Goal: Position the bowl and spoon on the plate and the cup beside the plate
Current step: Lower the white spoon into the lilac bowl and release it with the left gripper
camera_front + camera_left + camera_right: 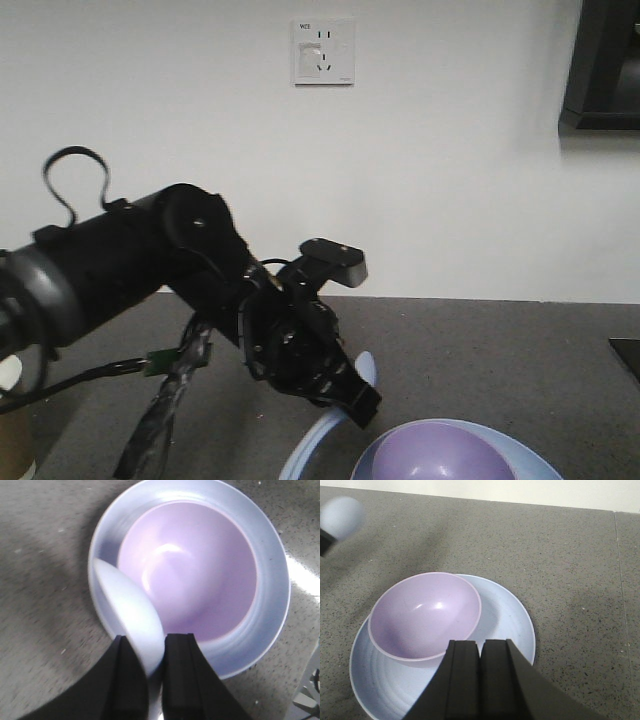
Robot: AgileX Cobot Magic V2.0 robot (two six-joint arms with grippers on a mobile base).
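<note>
Hanging in the left gripper (pixel 150 647), the spoon (pixel 131 612) is pinched at its handle between two black fingers (pixel 125 680). In the left wrist view its long axis runs from the jaws up and slightly left, scoop end farthest from the gripper. The scoop overlaps the left rim of the plate (pixel 272 585), just beside the bowl (pixel 195 570); whether it touches either cannot be told. The fingers hide the handle.

From the front, a pale curve of spoon (pixel 312 438) shows under the gripper (pixel 352 398), and its rounded end above and behind the fingertips. The bowl (pixel 445 455) sits off-centre on the plate (pixel 535 462), and the bottom edge cuts off both.

The right gripper (pixel 480 647) has its fingers pressed together with nothing between them, covering the plate's near rim in its own view. The cup (pixel 15 440) stands on the counter (pixel 500 350) at far left, mostly cut off and well apart from the plate.
</note>
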